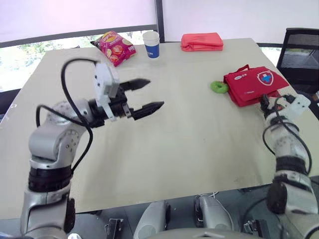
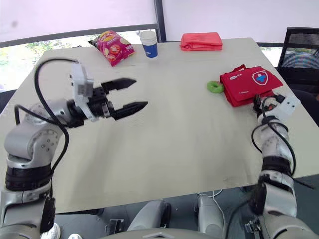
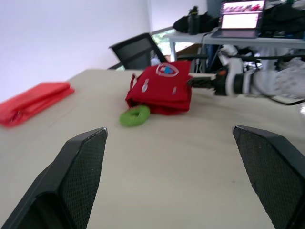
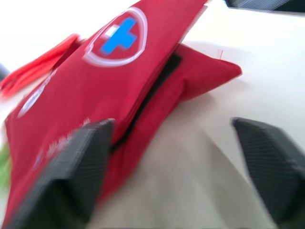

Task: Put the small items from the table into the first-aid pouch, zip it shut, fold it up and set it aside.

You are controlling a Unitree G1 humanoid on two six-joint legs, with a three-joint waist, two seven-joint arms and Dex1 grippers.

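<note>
First-aid pouch (image 1: 254, 84) folded, red, near right edge of table (image 1: 189, 149); green ring (image 1: 218, 87) just beside it. Right gripper (image 4: 170, 125) at pouch's near corner, jaws spread. Left gripper (image 1: 155, 93) above table's left half, jaws wide apart.

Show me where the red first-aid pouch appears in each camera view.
Left eye view: first-aid pouch near the table's right edge, beside the green ring.
Right eye view: same place.
Left wrist view: across the table, behind the ring.
Right wrist view: close up, near the camera.
Shared landmark: its blue cross badge.
</note>
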